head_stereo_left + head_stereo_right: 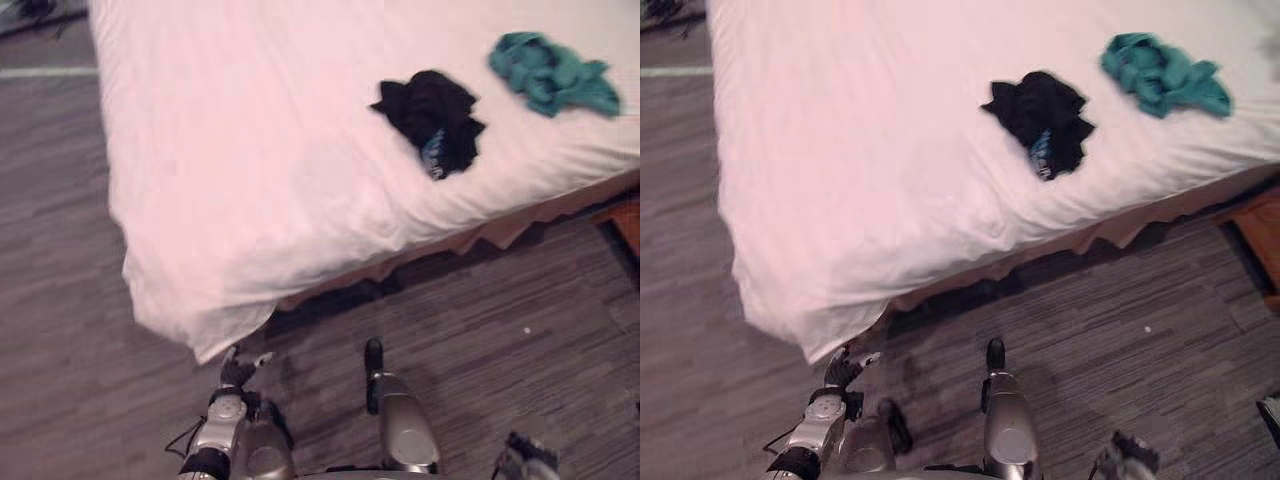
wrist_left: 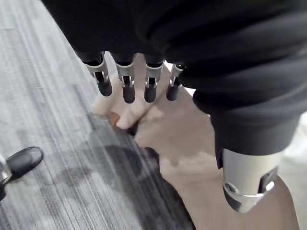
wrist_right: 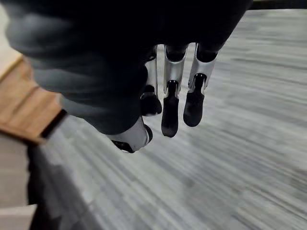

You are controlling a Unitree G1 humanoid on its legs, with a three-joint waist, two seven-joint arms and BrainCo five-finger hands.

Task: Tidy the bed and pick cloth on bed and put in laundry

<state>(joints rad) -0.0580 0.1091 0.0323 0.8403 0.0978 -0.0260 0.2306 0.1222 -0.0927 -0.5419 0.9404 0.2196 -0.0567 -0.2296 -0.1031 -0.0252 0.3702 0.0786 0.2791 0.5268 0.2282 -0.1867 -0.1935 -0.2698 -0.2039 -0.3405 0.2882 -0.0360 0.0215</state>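
Note:
A bed (image 1: pixel 250 180) under a white sheet runs across the upper part of both eye views. A crumpled black cloth (image 1: pixel 432 118) lies on it near the front edge. A teal cloth (image 1: pixel 553 74) lies bunched further right. My left hand (image 1: pixel 238 372) hangs low by the bed's near corner, well short of both cloths. Its fingers (image 2: pixel 128 88) are straight and hold nothing, and the sheet's hanging corner (image 2: pixel 158 124) shows beyond them. My right hand (image 1: pixel 525 455) hangs at the lower right over the floor, its fingers (image 3: pixel 170 112) relaxed and empty.
Grey wood-look planks cover the floor in front of the bed. A brown wooden piece of furniture (image 1: pixel 628 222) stands at the right edge, beside the bed. A beige bed skirt (image 1: pixel 480 235) hangs below the sheet.

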